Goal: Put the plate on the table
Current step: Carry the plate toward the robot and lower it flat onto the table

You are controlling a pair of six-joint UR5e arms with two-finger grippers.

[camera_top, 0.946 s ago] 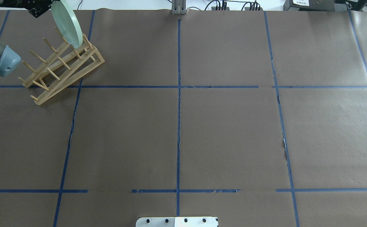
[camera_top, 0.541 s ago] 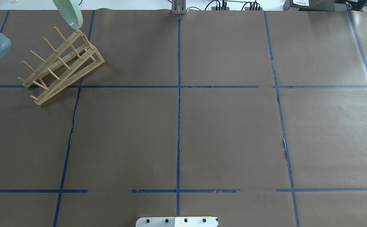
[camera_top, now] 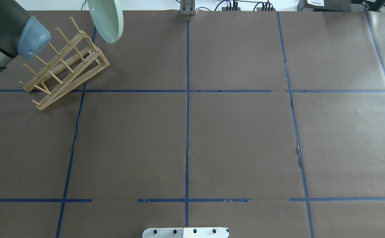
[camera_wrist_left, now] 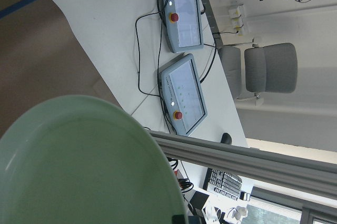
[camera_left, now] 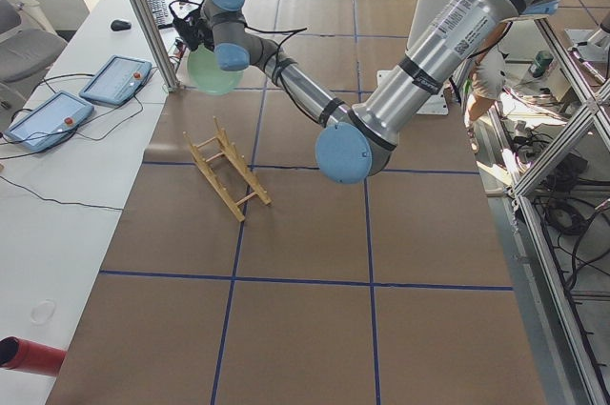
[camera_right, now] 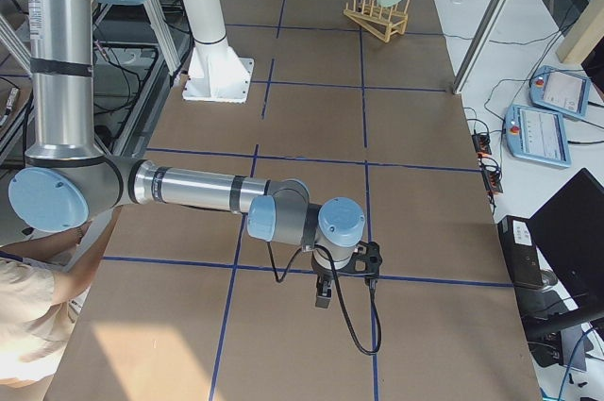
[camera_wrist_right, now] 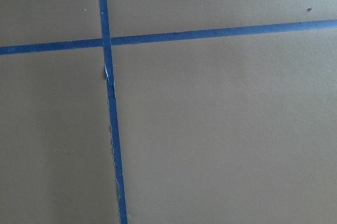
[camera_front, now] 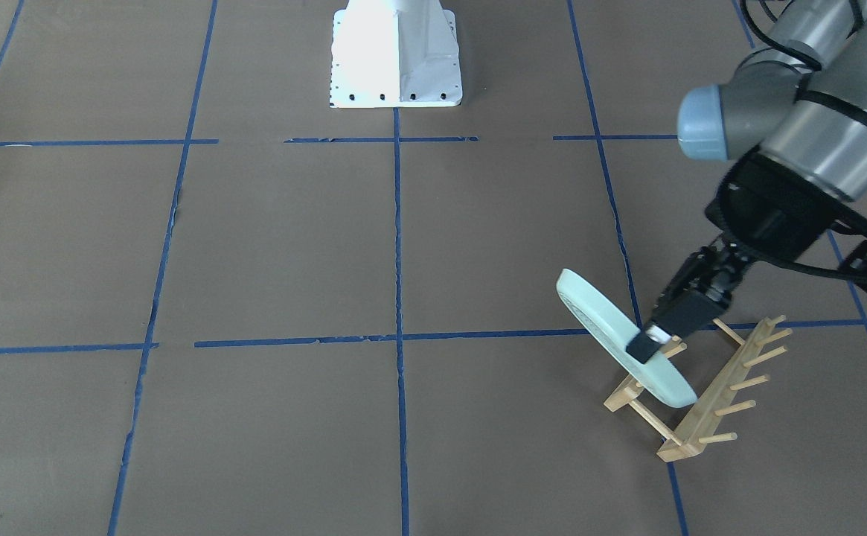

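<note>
My left gripper [camera_front: 643, 344] is shut on the rim of the pale mint-green plate [camera_front: 603, 321]. It holds the plate tilted on edge in the air, just above the wooden peg rack [camera_front: 703, 398] and clear of its pegs. In the overhead view the plate [camera_top: 106, 20] hangs at the far left of the table [camera_top: 245, 132], right of the rack [camera_top: 63, 66]; the gripper is cut off there. The plate fills the lower left wrist view [camera_wrist_left: 79, 166]. My right gripper [camera_right: 326, 292] hangs low over the table's near end in the exterior right view; I cannot tell if it is open.
The white robot base [camera_front: 396, 52] stands at the table's edge. Two teach pendants [camera_wrist_left: 181, 97] lie on the white bench beyond the table's far edge, behind an aluminium post [camera_left: 143, 14]. Blue tape lines [camera_top: 187, 132] cross the brown paper.
The plate has come up out of the rack and moved right, turning its face more toward the overhead camera. The left arm's elbow has swung right over the rack.
</note>
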